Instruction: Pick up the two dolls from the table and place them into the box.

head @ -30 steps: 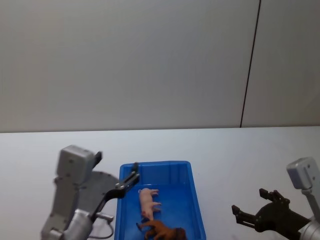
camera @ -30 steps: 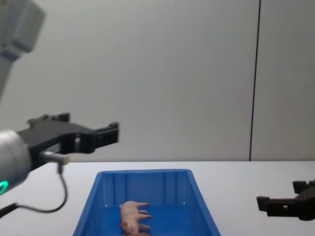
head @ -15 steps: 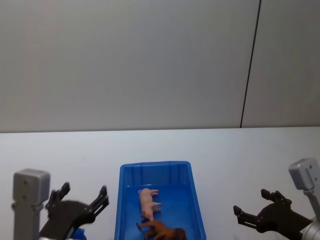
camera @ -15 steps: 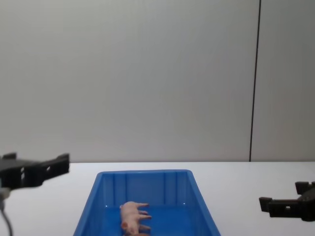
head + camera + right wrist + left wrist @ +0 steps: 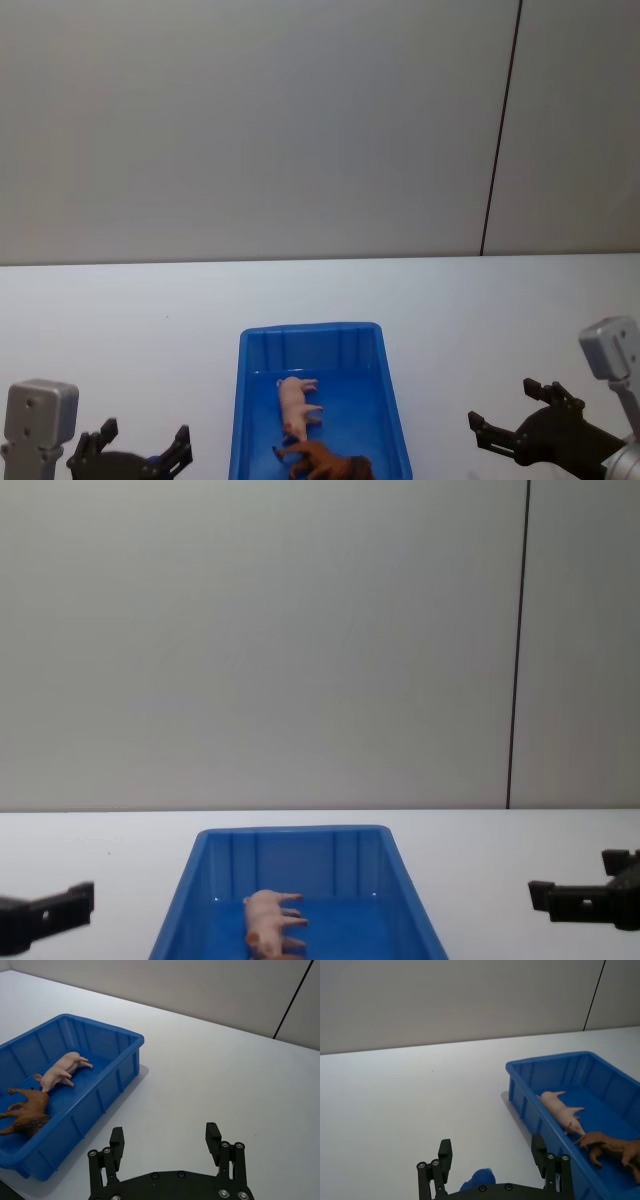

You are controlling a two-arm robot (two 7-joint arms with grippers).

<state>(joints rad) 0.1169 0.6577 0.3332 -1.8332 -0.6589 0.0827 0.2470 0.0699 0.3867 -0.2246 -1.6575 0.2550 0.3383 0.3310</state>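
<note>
Step in hand: we judge the placing done; both dolls lie inside the box (image 5: 243, 400), and what is left is to park both arms clear of it.
Pink pig (image 5: 294, 405): on its side on the box floor, about mid-length, legs toward the robot's right wall.
Brown doll (image 5: 325, 462): at the near end of the box floor, just beside the pig's head; we cannot tell whether they touch.
Left gripper (image 5: 128, 458): low over the counter (image 5: 480, 330), off the box's left wall, released, jaws spread and holding nothing.
Right gripper (image 5: 513, 418): low over the counter, well apart from the box's right wall, released, jaws spread and empty.
Doing it well: we would keep both grippers outside the box rim and draw them back along the counter, not across the box, so no finger catches a wall and shifts the box.
Box make: bright blue moulded plastic, rectangular, sloping ribbed walls, rolled rim; looks rigid and smooth.
Dolls make: small moulded figures; the pig smooth and pale, the brown one lumpier with a shaggy head end; both look hard and light.
Counter: plain white, flat, matte.
</note>
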